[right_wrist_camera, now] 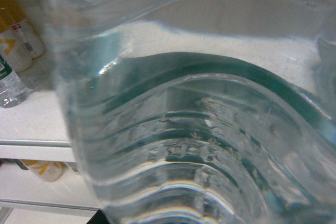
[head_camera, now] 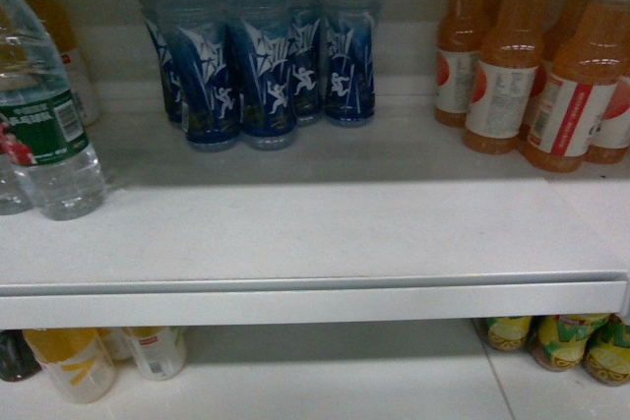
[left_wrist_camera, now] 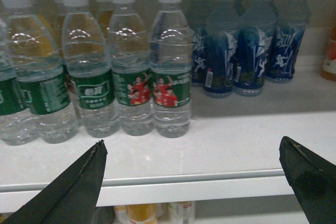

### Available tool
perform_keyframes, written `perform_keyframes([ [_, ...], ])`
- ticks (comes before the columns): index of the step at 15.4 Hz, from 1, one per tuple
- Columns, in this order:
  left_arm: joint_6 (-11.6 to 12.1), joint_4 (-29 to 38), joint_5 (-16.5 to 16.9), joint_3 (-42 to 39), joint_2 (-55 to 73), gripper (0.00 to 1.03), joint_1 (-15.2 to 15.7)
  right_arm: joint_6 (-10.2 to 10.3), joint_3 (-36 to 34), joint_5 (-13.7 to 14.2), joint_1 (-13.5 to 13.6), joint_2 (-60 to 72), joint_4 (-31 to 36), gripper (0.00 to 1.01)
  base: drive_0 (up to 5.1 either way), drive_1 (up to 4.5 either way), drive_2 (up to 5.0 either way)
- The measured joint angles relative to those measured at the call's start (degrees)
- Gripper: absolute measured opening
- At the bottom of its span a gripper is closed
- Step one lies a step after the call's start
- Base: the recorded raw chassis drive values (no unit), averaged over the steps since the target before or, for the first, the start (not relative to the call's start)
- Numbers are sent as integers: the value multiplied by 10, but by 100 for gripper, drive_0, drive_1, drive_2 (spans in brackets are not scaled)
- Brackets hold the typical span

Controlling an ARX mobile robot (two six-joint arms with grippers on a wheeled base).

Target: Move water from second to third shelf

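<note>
A clear ribbed water bottle [right_wrist_camera: 199,108] with a green band fills the right wrist view, pressed close to the camera. It hides my right gripper's fingers, which appear shut on it. In the left wrist view several water bottles [left_wrist_camera: 170,66] with green labels stand in a row on the white shelf [left_wrist_camera: 226,150]. My left gripper [left_wrist_camera: 191,148] is open in front of the shelf edge, apart from them, with nothing between its black fingers [left_wrist_camera: 73,192]. The head view shows two water bottles [head_camera: 44,115] at the shelf's left end and neither gripper.
Blue sports-drink bottles [head_camera: 266,56] stand at the back middle of the shelf and orange juice bottles [head_camera: 551,66] at the right. The shelf's front lip [head_camera: 315,302] runs across. Yellow-labelled bottles [head_camera: 74,361] and green-yellow ones [head_camera: 561,341] sit on the shelf below.
</note>
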Motion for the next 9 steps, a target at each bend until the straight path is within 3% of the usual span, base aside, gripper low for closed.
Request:
perform_keyframes([
  [9,0,-1,0,0,0,98,0,0,0,0,0,0,-1,39,-512,233,233],
])
